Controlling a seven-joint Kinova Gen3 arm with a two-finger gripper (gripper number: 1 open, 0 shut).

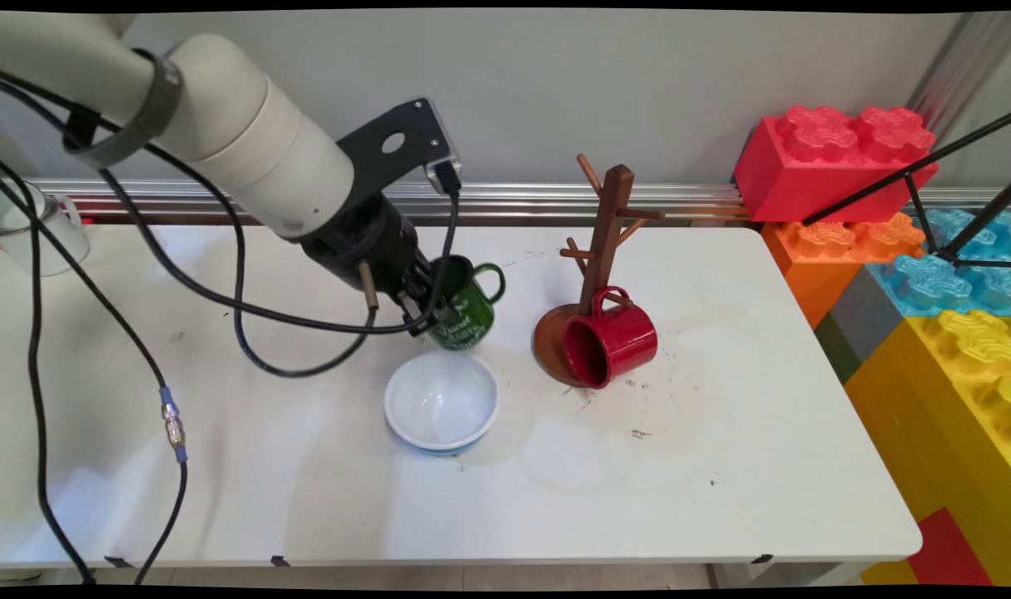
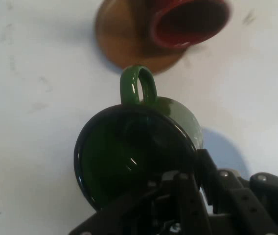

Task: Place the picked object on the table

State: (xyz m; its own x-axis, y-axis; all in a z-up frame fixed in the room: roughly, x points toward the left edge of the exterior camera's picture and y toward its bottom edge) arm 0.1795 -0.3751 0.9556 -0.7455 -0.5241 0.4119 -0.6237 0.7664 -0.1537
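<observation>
— Gripper status?
— The black two-finger gripper (image 1: 428,309) is clamped on the rim of a glossy green ceramic mug (image 1: 465,309), one finger inside, one outside.
— Mug position?
— Held above the white table (image 1: 721,466), just behind a white round bowl (image 1: 442,402). It is tilted, handle toward the brown wooden mug tree (image 1: 598,249), where a red enamel mug (image 1: 610,339) hangs.

Main view: bright, even lighting; soft shadows fall on the bench (image 1: 721,466) beneath the white bowl (image 1: 441,401) and red mug (image 1: 609,339). Frame edges bow slightly. Hand view: dimmer and soft; the green mug (image 2: 134,156) shows rim glare, and the pincer (image 2: 188,205) linkage is blurred.
</observation>
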